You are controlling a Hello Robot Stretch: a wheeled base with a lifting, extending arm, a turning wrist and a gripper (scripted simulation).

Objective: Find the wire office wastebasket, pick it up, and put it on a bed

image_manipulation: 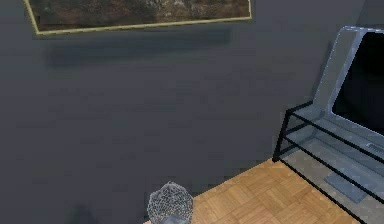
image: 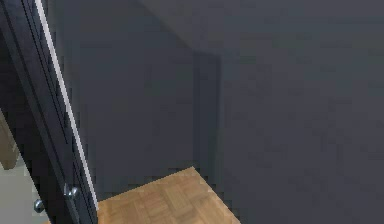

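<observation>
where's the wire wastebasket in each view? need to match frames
Arm side view: silver wire-mesh wastebasket at bottom edge, left of centre, on light wood parquet floor by the dark grey wall.
Forward view: dark door at left, wall corner, floor strip at bottom.
Shared landmark: parquet floor meeting grey wall.

One wastebasket point(image_manipulation: 170, 203), one painting point(image_manipulation: 140, 12), one television point(image_manipulation: 356, 88)

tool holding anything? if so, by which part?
Cannot be told. The wire wastebasket stands on the wood floor by the dark wall, left of the TV stand.
</observation>
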